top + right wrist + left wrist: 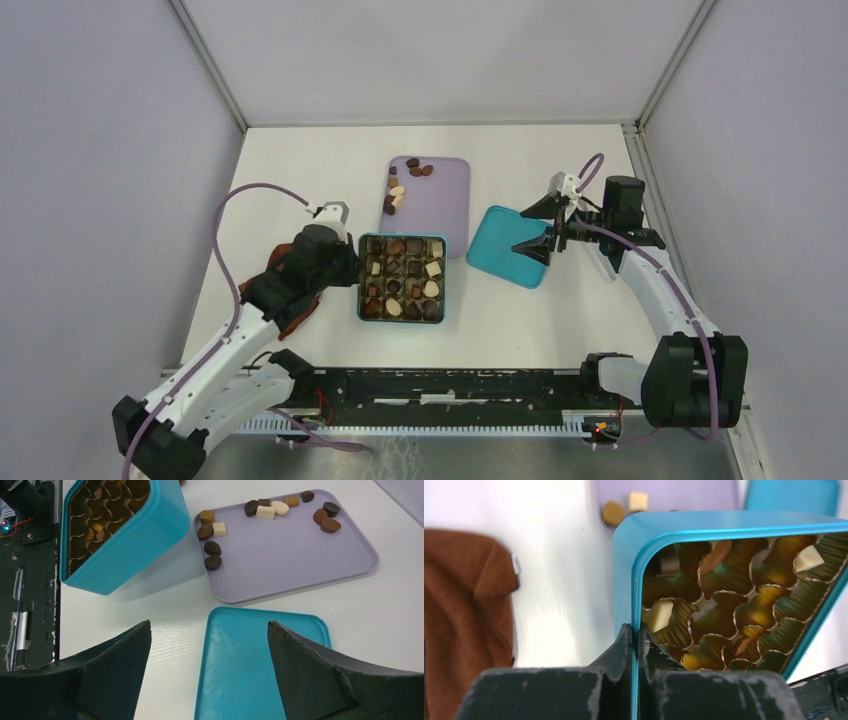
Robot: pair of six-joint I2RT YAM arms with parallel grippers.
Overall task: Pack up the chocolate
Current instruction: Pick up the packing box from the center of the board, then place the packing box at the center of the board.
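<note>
Teal box (135, 540) wall clenched in left tool (635, 635), right tool (210, 625) spread wide above teal lid (260, 670), chocolate (213, 547) on lilac tray (300, 555).

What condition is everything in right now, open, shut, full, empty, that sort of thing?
Teal box: open, full.
Lid: off the box, lying flat.
Purple tray: holds loose chocolate.
Cloth: crumpled.
Left tool: shut on the box wall.
Right tool: open, empty, above the lid.
</note>
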